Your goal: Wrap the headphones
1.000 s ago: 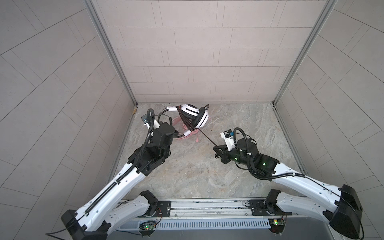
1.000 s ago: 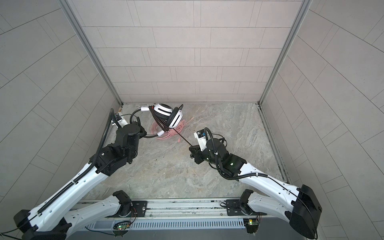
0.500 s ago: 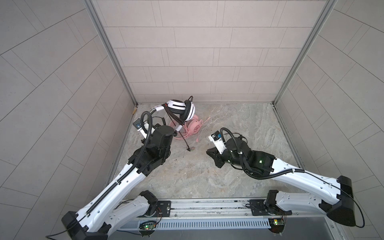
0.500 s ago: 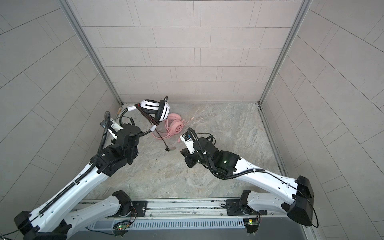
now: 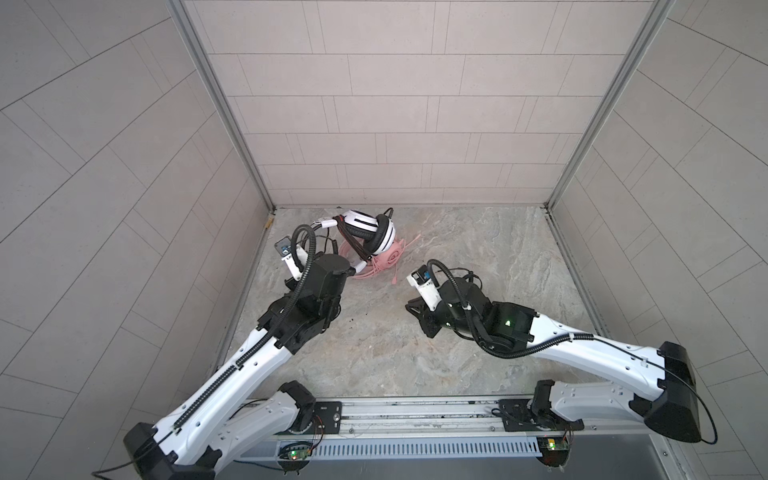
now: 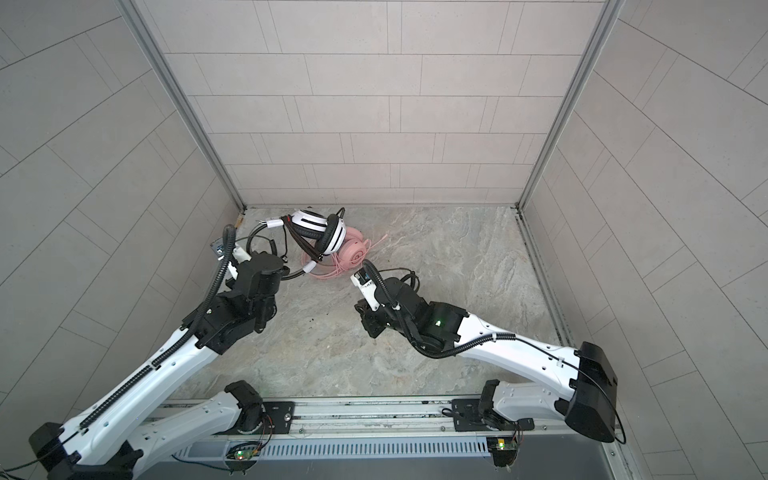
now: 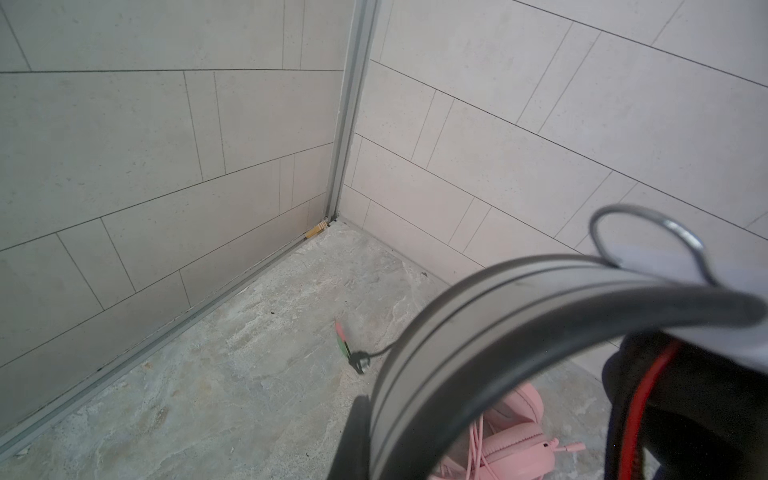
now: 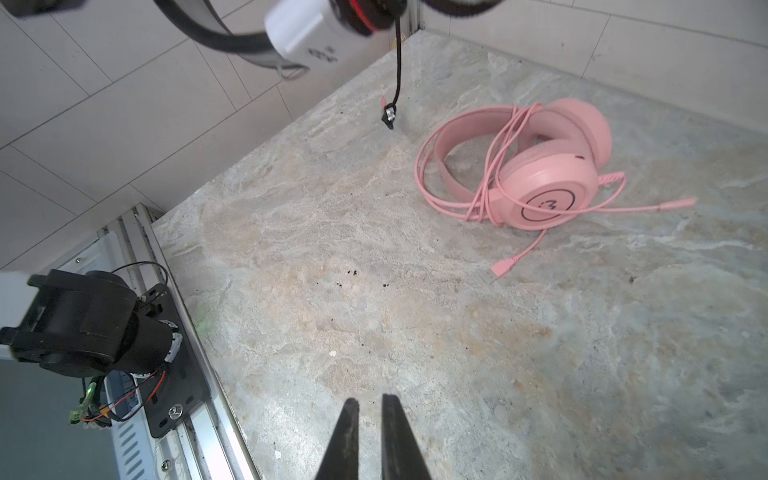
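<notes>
- While the white-and-black headset (image 5: pixel 369 229) hangs lifted clear of the table (image 5: pixel 478 257), you can find it left of the middle, near the back wall.
- Your left gripper (image 5: pixel 352 270) is clamped on that headset near the middle of its band. Its wrist camera shows you the band curving close across the lens, and the tip of one finger beside it.
- You will see a black cable (image 8: pixel 397 75) hanging down from the raised headset. Its plug (image 8: pixel 388 114) dangles at the table top, and I cannot tell whether it touches.
- Look for the pink headset (image 8: pixel 544 183) on its side on the table, just right of the raised one and below it. In both top views it is partly hidden.
- Its pink cable (image 8: pixel 428 187) loops around the band and ear cup. The pink plug (image 8: pixel 501 268) lies loose on the table on the near side.
- Your right gripper (image 8: pixel 370 401) points down at bare table near the middle, well apart from both headsets. Its jaws stand a narrow gap apart and hold nothing.
</notes>
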Available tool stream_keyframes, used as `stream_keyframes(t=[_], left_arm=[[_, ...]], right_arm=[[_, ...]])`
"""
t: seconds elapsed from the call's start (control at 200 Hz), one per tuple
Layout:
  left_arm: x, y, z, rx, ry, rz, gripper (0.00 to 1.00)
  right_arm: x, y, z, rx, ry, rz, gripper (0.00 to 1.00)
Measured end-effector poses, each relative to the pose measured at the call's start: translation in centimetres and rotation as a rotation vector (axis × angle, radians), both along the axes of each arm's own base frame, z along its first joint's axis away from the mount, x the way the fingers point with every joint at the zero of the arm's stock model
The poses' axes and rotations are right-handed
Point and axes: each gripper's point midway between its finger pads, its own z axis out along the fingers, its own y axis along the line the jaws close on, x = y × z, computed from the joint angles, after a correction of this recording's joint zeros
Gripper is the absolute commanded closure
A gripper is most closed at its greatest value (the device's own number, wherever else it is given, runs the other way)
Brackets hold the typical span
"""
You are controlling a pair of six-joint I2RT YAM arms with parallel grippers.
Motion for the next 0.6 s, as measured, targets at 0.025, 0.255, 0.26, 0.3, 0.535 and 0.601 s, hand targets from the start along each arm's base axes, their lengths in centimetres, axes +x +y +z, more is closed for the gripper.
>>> stream_keyframes(t=[0.025, 0.255, 0.26, 0.3, 0.535, 0.601], left_arm=[[0.0, -0.2, 0.4, 0.003, -0.001, -0.015, 1.00], [-0.1, -2.2, 5.7, -0.052, -0.078, -0.191, 1.00], [-0.1, -2.3, 5.9, -0.055, -0.081, -0.197, 1.00], [-0.3, -2.5, 6.5, -0.077, -0.098, -0.226, 1.00], [-0.7, -4.6, 7.9, -0.168, -0.124, -0.361, 1.00], [-0.7, -5.3, 8.0, -0.186, -0.118, -0.392, 1.00]], right_arm=[[0.1, -0.1, -0.4, 0.001, 0.005, -0.005, 0.79], [2.4, -1.9, -3.1, 0.069, 0.044, -0.083, 0.49], [2.6, -2.0, -3.2, 0.069, 0.042, -0.085, 0.49], [3.1, -2.5, -3.5, 0.084, 0.049, -0.097, 0.47], [6.0, -1.9, -3.0, 0.163, 0.011, -0.092, 0.38], [6.9, -1.0, -3.0, 0.178, 0.005, -0.076, 0.38]])
